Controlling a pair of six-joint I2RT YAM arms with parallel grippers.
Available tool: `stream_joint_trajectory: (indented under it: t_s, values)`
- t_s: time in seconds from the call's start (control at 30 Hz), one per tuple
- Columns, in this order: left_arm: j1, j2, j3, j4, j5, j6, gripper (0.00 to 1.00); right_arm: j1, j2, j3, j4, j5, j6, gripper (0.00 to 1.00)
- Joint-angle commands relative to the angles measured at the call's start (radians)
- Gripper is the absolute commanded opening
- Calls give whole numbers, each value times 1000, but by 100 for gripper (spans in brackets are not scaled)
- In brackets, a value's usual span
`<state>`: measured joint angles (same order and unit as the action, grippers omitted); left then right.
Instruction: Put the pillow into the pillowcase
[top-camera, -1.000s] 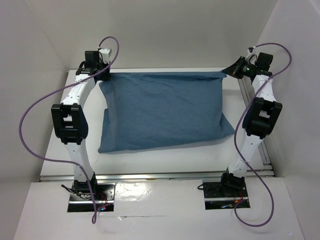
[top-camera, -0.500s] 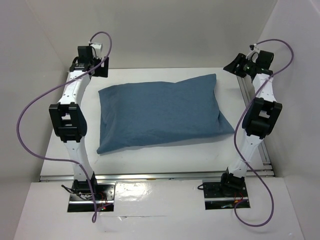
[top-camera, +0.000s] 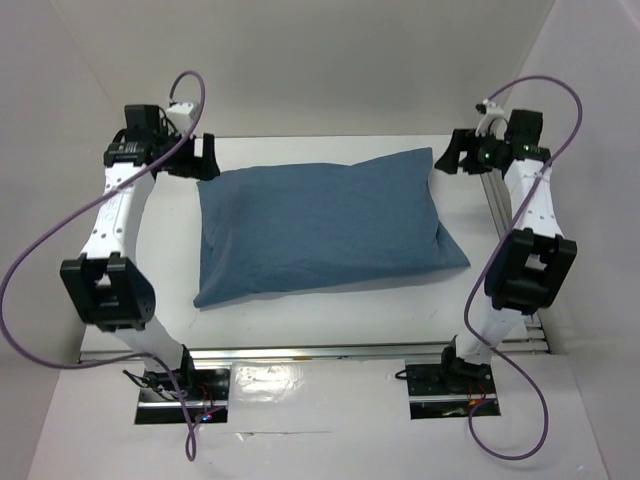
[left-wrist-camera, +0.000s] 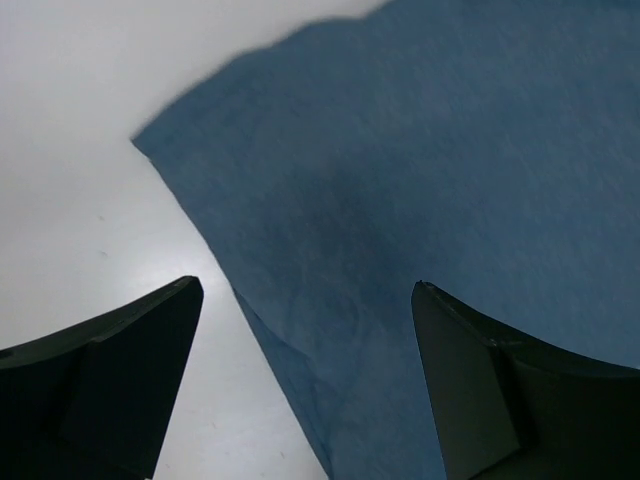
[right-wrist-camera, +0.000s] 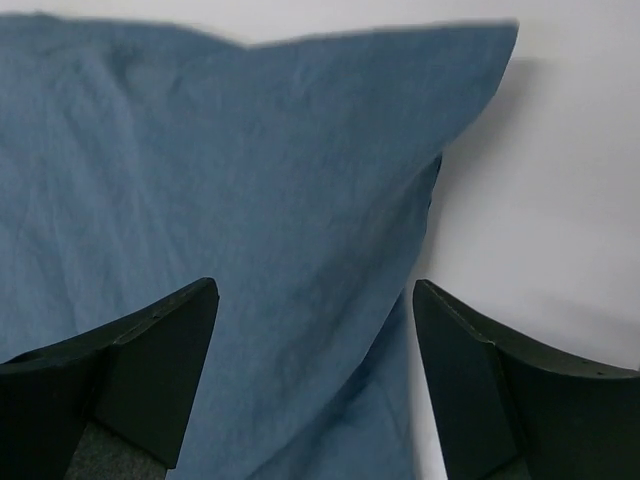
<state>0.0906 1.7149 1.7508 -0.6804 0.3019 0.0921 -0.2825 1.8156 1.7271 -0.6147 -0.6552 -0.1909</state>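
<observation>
The dusty-blue pillowcase (top-camera: 320, 225) lies flat and mostly smooth on the white table (top-camera: 300, 320). No white pillow shows; it is hidden. My left gripper (top-camera: 205, 158) hangs open just off the case's far left corner. In the left wrist view the blue cloth (left-wrist-camera: 420, 180) fills the space beyond that gripper (left-wrist-camera: 306, 287), whose fingers hold nothing. My right gripper (top-camera: 447, 155) is open beside the far right corner. In the right wrist view the cloth corner (right-wrist-camera: 220, 180) lies below and beyond the open gripper (right-wrist-camera: 315, 287), untouched.
An aluminium rail (top-camera: 495, 200) runs along the table's right side and another (top-camera: 320, 350) along the front edge. White walls close in the back and both sides. Purple cables (top-camera: 30, 260) loop from each arm.
Both grippers opened and let go of the pillowcase's far corners, then drew outward. The case dropped and settled on the table.
</observation>
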Motion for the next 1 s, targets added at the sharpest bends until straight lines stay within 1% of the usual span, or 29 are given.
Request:
stream_joint_trajectory:
  t_s: [0.0, 0.1, 0.13, 0.23, 0.27, 0.4, 0.97]
  values:
    - [12, -98, -173, -12, 149, 20, 100, -4, -129, -211, -7, 68, -64, 86]
    - [12, -144, -256, -2, 172, 44, 100, -27, -224, -323, 65, 83, -64, 86]
    - [12, -155, -307, 16, 172, 44, 100, -38, -245, -387, 85, 92, -64, 86]
    - [12, -179, -371, 41, 181, 44, 100, -49, -289, -461, 128, 111, -55, 86]
    - [12, -179, -372, 50, 181, 35, 100, -49, -301, -472, 142, 111, -55, 86]
    - [21, -179, -384, 61, 181, 35, 100, -58, -311, -482, 165, 101, -18, 86]
    - [21, -159, -364, 79, 181, 15, 100, -58, -300, -482, 174, 74, -18, 86]
